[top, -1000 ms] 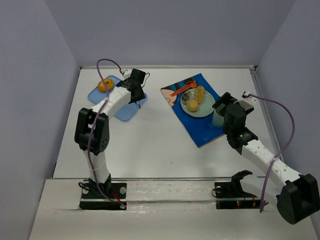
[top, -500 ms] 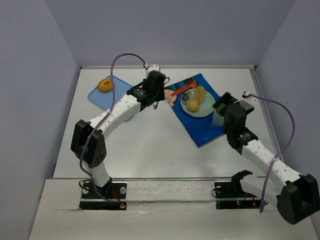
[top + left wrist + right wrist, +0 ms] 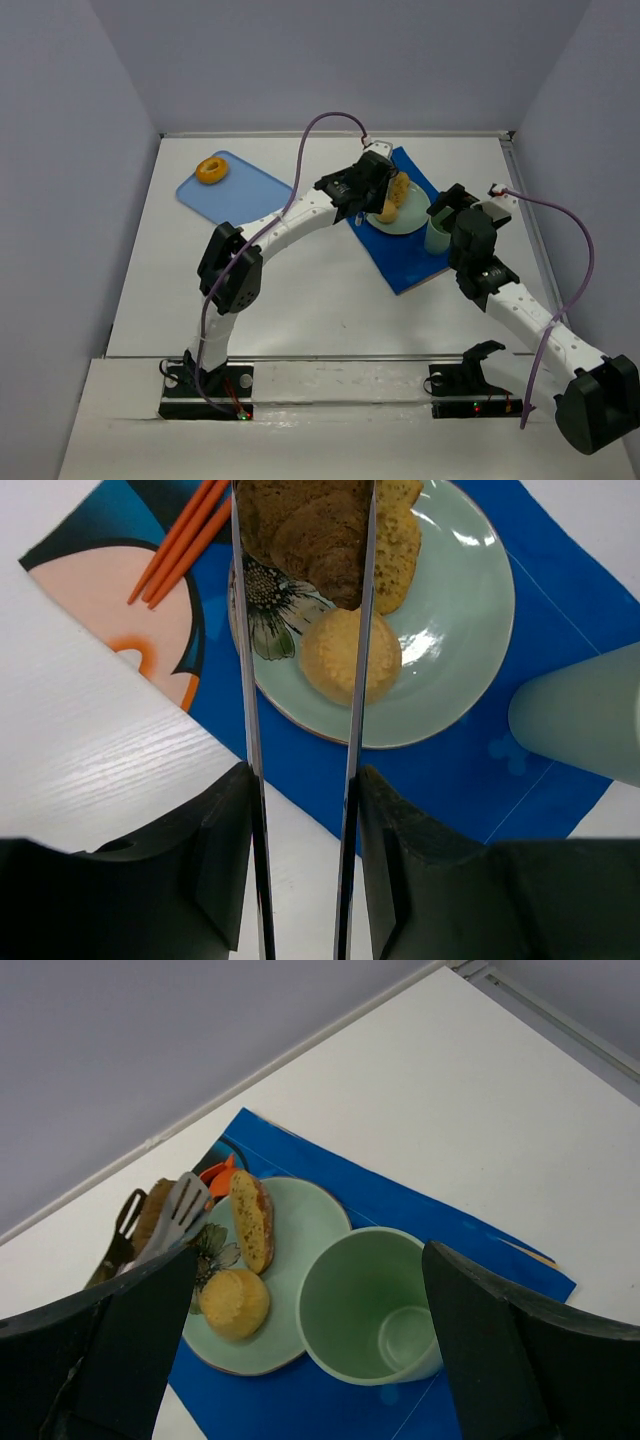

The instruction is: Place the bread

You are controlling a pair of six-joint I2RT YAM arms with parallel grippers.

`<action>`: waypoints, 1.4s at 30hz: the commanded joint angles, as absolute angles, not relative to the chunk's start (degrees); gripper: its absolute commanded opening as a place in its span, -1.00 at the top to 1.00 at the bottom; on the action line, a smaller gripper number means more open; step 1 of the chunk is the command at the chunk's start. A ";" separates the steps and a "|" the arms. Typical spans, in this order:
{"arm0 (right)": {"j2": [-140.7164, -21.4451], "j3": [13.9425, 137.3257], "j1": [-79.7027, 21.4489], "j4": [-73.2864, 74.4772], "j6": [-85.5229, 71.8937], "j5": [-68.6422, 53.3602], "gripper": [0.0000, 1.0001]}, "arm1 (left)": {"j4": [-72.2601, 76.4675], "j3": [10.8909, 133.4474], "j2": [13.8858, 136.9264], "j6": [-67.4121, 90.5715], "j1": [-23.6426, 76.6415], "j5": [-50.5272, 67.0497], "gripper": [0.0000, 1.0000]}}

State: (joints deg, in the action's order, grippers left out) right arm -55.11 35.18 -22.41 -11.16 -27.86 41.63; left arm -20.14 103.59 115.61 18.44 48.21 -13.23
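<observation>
Left wrist view looks down on the left gripper (image 3: pixel 305 500), its thin fingers pinching a brown croissant (image 3: pixel 305 540) at the edge of a green plate (image 3: pixel 460 600), beside a round bun (image 3: pixel 350 655). The right gripper (image 3: pixel 310 1260) hangs spread wide, empty, over a green cup (image 3: pixel 340 1290).

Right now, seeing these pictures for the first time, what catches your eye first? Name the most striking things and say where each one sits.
The left gripper, shut on a brown croissant, hangs over the pale green plate, which holds a round bun and a herbed slice. At the table's far left, an orange doughnut sits alone on a blue tray.
</observation>
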 commanded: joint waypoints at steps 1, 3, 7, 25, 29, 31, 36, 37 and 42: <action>-54.05 36.12 -22.41 -14.77 -27.33 43.59 -0.99 | -21.26 109.33 117.15 16.79 49.48 -12.04 0.18; -53.70 35.95 -22.41 -14.77 -27.33 43.59 -0.99 | -23.81 111.96 119.00 17.23 49.48 -12.22 0.11; -53.17 35.60 -22.41 -14.85 -27.51 43.77 -0.99 | -25.05 112.68 119.62 17.67 49.48 -12.13 -0.01; -52.91 35.51 -22.41 -14.94 -27.60 43.51 -0.99 | -25.75 112.50 117.07 16.96 49.75 -12.39 -0.33; -52.91 35.51 -22.41 -14.85 -27.60 43.51 -1.00 | -24.88 111.71 115.05 16.35 49.75 -11.69 -0.32; -53.00 35.51 -22.41 -14.85 -27.60 43.51 -0.99 | -24.35 111.10 113.38 16.00 49.75 -11.51 -0.32; -53.44 35.68 -22.41 -14.94 -27.60 43.51 -0.99 | -22.06 106.89 108.30 15.47 49.75 -11.34 -0.32; -53.35 35.68 -22.41 -14.94 -27.51 43.42 -0.99 | -21.71 106.18 107.50 15.47 49.75 -11.42 -0.31; -53.44 35.68 -22.41 -15.03 -27.51 43.50 -0.99 | -20.48 100.47 101.26 17.84 49.75 -18.52 -0.24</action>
State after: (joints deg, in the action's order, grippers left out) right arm -53.98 35.09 -22.41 -11.20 -27.86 41.60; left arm -23.49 104.29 108.88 16.88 49.45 -12.64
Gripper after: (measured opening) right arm 0.996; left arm 0.625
